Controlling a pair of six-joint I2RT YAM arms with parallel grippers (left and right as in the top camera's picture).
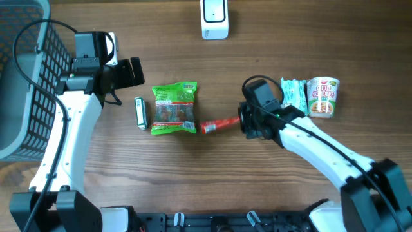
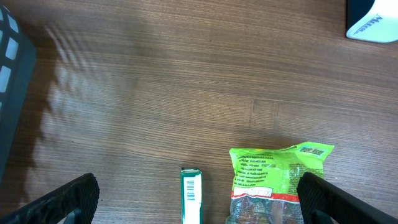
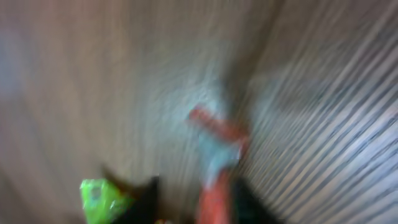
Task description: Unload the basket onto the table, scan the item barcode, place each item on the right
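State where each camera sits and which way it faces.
Overhead: above the table, looking straight down; left arm and right arm show.
Left wrist: on the left arm, facing down onto the green snack bag; its open fingers frame the bottom corners.
Right wrist: on the right arm, blurred, facing the red stick.
Shared: the green snack bag shows in all three.

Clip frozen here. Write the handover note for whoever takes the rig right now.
Left gripper: open, empty, beside the basket.
Right gripper: at the red stick pack's right end; wrist view blurred, grip unclear.
Scanner: far table edge, nothing at it.
Green snack bag, small green box, teal packet, cup noodles lie on the table.
Done: no scan visible. Left: bring a barcode to the scanner.
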